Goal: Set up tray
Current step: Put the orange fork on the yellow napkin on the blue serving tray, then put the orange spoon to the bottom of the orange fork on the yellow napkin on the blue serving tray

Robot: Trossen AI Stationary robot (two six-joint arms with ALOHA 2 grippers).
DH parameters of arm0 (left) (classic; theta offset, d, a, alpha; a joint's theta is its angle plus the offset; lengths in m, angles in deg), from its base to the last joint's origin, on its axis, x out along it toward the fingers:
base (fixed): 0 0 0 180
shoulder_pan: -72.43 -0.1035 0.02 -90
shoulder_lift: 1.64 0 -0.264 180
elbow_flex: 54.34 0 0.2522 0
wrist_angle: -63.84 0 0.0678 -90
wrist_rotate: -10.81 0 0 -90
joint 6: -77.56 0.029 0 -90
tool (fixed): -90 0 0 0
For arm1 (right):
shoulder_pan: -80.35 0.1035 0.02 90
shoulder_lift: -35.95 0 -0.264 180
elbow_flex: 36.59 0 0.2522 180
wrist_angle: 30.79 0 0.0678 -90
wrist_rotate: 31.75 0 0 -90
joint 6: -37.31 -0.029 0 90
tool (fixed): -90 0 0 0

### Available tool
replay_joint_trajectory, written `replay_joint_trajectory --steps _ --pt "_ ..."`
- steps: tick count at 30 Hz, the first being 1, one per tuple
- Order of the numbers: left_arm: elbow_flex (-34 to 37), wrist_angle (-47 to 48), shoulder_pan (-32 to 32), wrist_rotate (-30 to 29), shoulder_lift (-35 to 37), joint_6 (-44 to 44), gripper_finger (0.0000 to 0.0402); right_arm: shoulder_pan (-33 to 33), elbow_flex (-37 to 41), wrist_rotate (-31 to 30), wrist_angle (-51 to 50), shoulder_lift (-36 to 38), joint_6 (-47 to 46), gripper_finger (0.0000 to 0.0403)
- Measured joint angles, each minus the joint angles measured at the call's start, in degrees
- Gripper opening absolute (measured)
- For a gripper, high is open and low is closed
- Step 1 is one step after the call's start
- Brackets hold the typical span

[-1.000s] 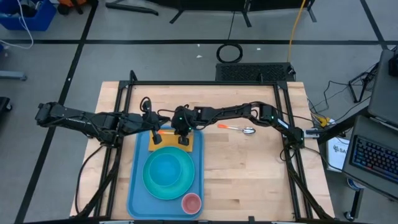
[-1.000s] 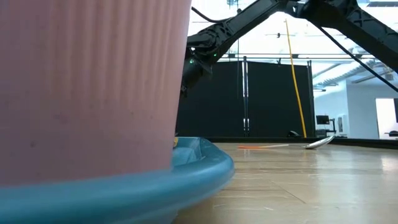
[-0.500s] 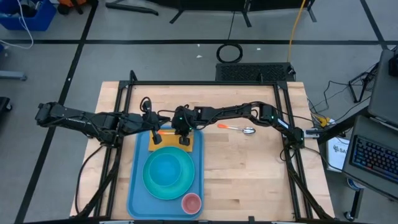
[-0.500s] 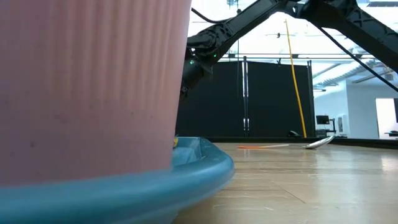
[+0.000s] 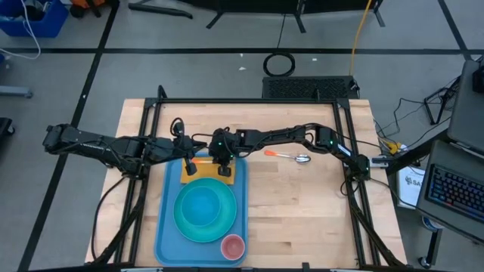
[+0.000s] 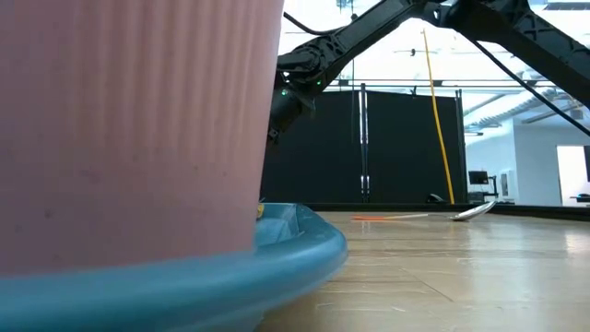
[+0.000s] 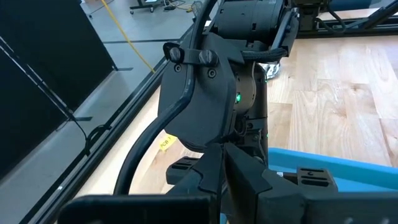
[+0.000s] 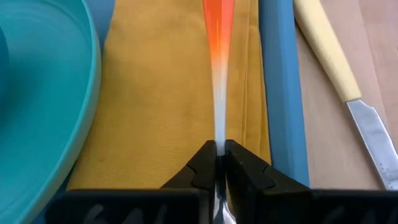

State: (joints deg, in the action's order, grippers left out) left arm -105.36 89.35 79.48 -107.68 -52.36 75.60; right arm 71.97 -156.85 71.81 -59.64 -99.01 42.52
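Note:
The light-blue tray (image 5: 165,227) lies on the table's near half. It carries a yellow napkin (image 5: 206,175) at its far end, a turquoise plate (image 5: 204,211) and a pink cup (image 5: 232,245). My right gripper (image 8: 217,163) is over the napkin (image 8: 168,93), shut on an orange-handled utensil (image 8: 217,37) whose head is hidden behind the fingers. My left gripper (image 7: 222,158) looks shut. It hangs over the napkin's left part (image 5: 189,166), close to the right gripper (image 5: 224,168). My right gripper pinches the utensil's thin metal neck (image 8: 217,134) between its two fingertips, with the fingers lying along it. The orange handle points away from the fingers, over the napkin. Whether the utensil rests on the napkin I cannot tell. My left gripper: whether it touches anything I cannot tell.
A yellow-handled knife (image 8: 326,50) lies on the wood just beyond the tray's far rim (image 8: 283,93). An orange-handled spoon (image 5: 291,156) lies on the table right of the tray. In the low view the pink cup (image 6: 129,129) fills the left. Bare wood lies to the right.

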Motion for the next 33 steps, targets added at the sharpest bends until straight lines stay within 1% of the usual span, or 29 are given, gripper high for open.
replay_joint_trajectory --steps 7,12,21,33 --pt "0.0 0.0 0.0 0.0 0.0 0.0 0.0021 0.0 0.0 -0.1 0.3 0.0 0.0 0.0054" --pt "0.0 0.1 0.0 0.0 0.0 0.0 0.0021 0.0 0.0 -0.1 1.1 0.0 -1.0 0.0065" --pt "0.0 0.2 0.0 0.0 0.0 0.0 0.0021 0.7 0.0 0.0 3.9 0.0 -0.8 0.0066" --pt "0.0 0.3 0.0 0.0 0.0 0.0 0.0021 0.8 0.0 0.1 3.4 0.6 -0.9 0.0064"
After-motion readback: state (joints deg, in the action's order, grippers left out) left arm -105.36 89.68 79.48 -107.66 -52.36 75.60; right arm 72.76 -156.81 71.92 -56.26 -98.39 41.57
